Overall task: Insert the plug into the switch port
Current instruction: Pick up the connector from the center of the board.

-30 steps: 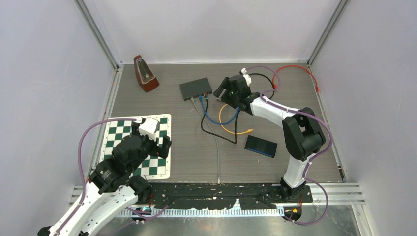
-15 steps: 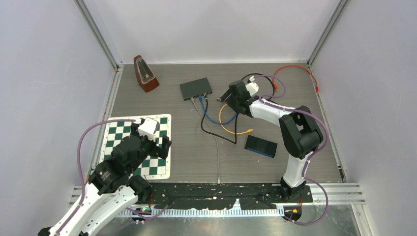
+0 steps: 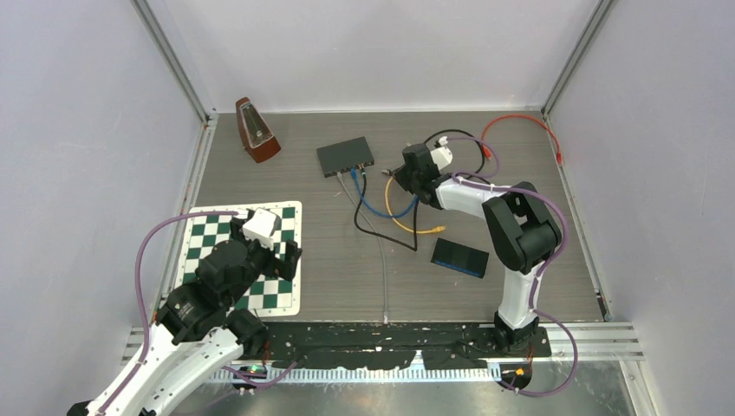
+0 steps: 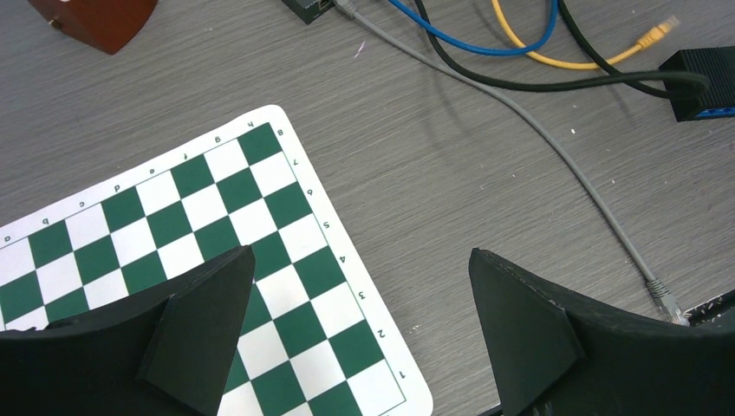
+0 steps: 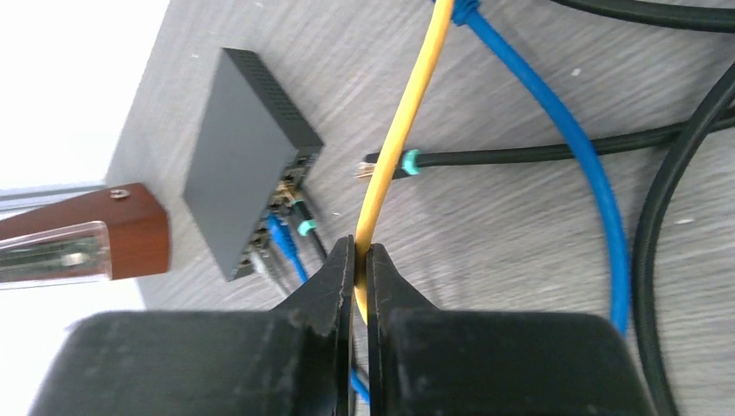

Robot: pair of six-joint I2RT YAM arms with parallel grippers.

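Observation:
The dark grey switch [image 3: 345, 156] [image 5: 243, 165] lies at the back centre, with blue, grey and teal-booted black leads in its front ports. My right gripper [image 3: 402, 172] [image 5: 360, 247] is low beside it, shut on the yellow cable [image 5: 407, 113], which runs up out of the jaws. This cable loops over the table to a free yellow plug [image 3: 442, 228] [image 4: 659, 30]. A loose clear plug with a teal boot [image 5: 374, 166] lies just beyond my fingertips. My left gripper [image 3: 282, 251] [image 4: 360, 253] hangs open over the chessboard mat [image 3: 217, 234], holding nothing.
A brown metronome [image 3: 256, 130] [image 5: 78, 238] stands at the back left. A black box with a blue edge [image 3: 460, 257] [image 4: 702, 74] lies right of centre. Blue, black and grey cables [image 3: 381, 251] cross the middle. A red cable [image 3: 520, 121] curls at the back right.
My right gripper has swung a little right and down beside the switch, and its jaws have closed onto the yellow cable. The left arm has not moved.

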